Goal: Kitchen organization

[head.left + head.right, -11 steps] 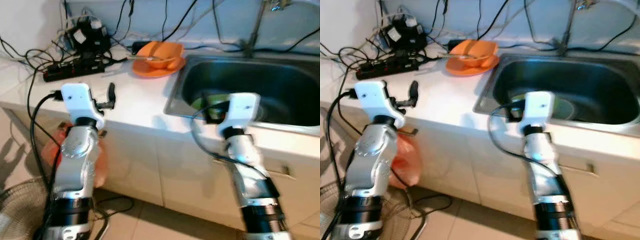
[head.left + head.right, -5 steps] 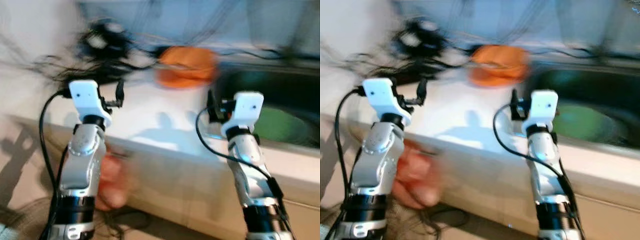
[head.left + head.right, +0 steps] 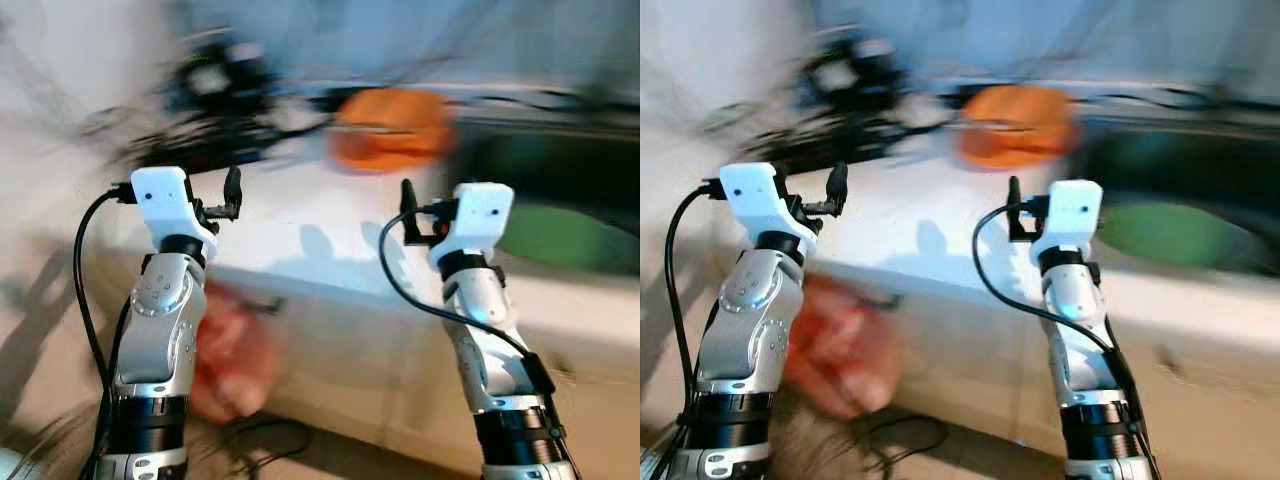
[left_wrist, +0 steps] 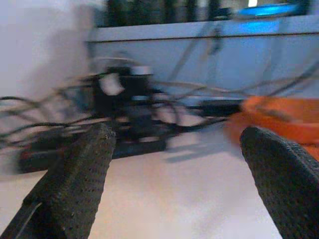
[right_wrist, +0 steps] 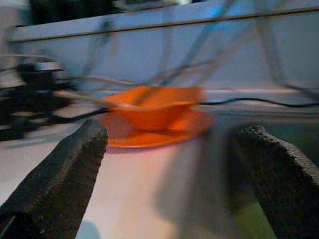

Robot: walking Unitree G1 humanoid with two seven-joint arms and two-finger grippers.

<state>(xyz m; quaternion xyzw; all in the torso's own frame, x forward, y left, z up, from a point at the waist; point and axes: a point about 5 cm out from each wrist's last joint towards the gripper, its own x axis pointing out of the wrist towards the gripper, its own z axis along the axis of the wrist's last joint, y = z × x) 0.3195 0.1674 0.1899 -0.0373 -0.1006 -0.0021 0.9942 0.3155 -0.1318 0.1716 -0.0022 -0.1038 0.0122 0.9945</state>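
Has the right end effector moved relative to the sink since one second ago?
Yes. The right end effector has shifted left, from over the sink rim to above the white counter, nearer the orange bowl.

An orange bowl [image 5: 149, 107] sits on an orange plate [image 5: 154, 132] on the white counter [image 3: 300, 215]. Black cables [image 4: 65, 114] tangle beside them. Something green [image 3: 1165, 230] lies in the dark sink [image 3: 1200, 180]. A red bag [image 3: 225, 350] hangs below. Black fingers [image 4: 75, 184] have a dotted texture.
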